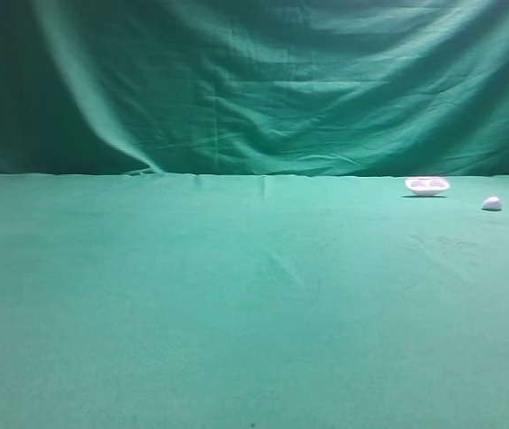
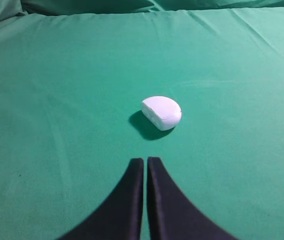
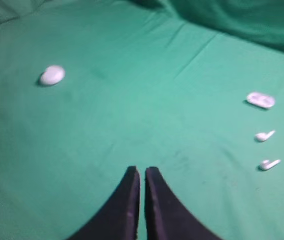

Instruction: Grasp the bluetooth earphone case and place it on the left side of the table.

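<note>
The exterior high view shows no arm or gripper. It shows only the table [image 1: 254, 313] with a shallow white dish-shaped object [image 1: 427, 185] and a small white lump [image 1: 492, 204] at the right, near the far edge, and a white item cut by the left frame edge.

In the left wrist view, the bluetooth earphone case [image 2: 161, 113] sits just above frame centre. It is glossy white, rounded on top with one flat-cut side, casting a shadow to its lower left. The left gripper [image 2: 145, 162] points at it from the lower edge, fingers pressed together, holding nothing and clear of the case.

The right wrist view adds two loose earbuds [image 3: 265, 135] [image 3: 270, 163] at the right edge, below the dish. A white item lies in the upper left. The right gripper [image 3: 141, 172] is closed and empty.

Nothing stands between the left gripper and the case.
</note>
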